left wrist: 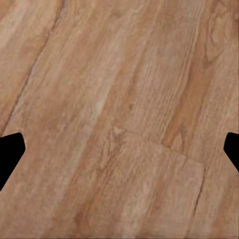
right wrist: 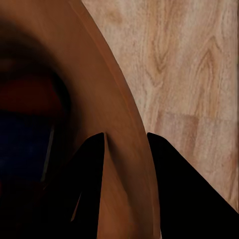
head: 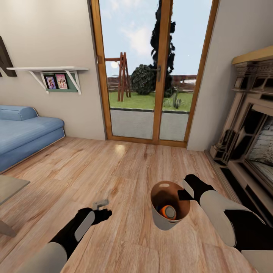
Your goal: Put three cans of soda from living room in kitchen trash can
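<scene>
Right gripper [head: 183,191] fingers pinch the trash can [head: 161,222] rim; an orange can [head: 167,211] lies inside. Left gripper [head: 101,205] fingers are spread, empty. Kitchen trip remains.

The grey, brown-lined trash can [head: 169,206] is held upright above the living room plank floor [head: 125,167], its rim pinched between the right gripper's [head: 184,193] fingers [right wrist: 172,189], an orange soda can [head: 167,212] lying inside.
</scene>
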### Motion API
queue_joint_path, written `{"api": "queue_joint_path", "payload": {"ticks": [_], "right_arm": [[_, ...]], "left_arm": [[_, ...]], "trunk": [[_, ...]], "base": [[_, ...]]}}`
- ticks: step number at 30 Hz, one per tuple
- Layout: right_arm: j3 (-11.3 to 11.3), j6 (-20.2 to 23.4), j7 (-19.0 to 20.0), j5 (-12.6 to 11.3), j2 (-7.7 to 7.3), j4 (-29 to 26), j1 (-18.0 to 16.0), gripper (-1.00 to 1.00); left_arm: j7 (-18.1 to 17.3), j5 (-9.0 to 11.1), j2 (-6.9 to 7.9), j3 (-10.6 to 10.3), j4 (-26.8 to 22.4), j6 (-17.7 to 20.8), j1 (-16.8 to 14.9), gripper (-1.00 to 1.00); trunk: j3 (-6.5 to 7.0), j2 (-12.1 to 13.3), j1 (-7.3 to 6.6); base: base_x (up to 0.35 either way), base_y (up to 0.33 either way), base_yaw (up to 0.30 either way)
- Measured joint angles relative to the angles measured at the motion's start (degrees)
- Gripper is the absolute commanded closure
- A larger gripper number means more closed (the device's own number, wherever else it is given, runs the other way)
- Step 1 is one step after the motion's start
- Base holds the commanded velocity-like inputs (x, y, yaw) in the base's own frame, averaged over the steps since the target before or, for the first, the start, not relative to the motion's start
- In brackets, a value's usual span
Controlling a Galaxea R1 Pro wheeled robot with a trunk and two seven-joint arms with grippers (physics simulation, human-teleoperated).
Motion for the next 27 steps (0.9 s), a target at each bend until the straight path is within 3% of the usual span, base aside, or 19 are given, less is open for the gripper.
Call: {"api": "queue_joint_path", "payload": {"ticks": [7,14,20,27], "right_arm": [[0.2,0.0,-0.3,0.0,0.01,0.7,0.0,1.00],[0.2,0.0,-3.8,0.2,-0.35,1.0,1.0,1.00],[-0.4,-0.2,-4.3,-1.0,-0.42,1.0,1.7,1.00],[0.0,-0.1,-4.5,-0.5,-0.50,1.3,3.2,1.00]], "left_arm": [[-0.1,0.1,0.01,0.3,4.6,-0.5,0.0,-1.00],[-0.1,0.1,0.02,0.1,5.2,-0.6,0.0,-1.00],[-0.1,0.1,0.01,0.1,5.2,-0.6,0.0,-1.00],[-0.1,0.1,0.02,0.0,5.3,-0.6,0.0,-1.00]], "trunk": [[0.00,0.0,0.00],[0.00,0.0,0.00],[0.00,0.0,0.00],[0.00,0.0,0.00]], "base": [[0.000,0.000,0.000],[0.000,0.000,0.000],[0.000,0.000,0.000],[0.000,0.000,0.000]]}}
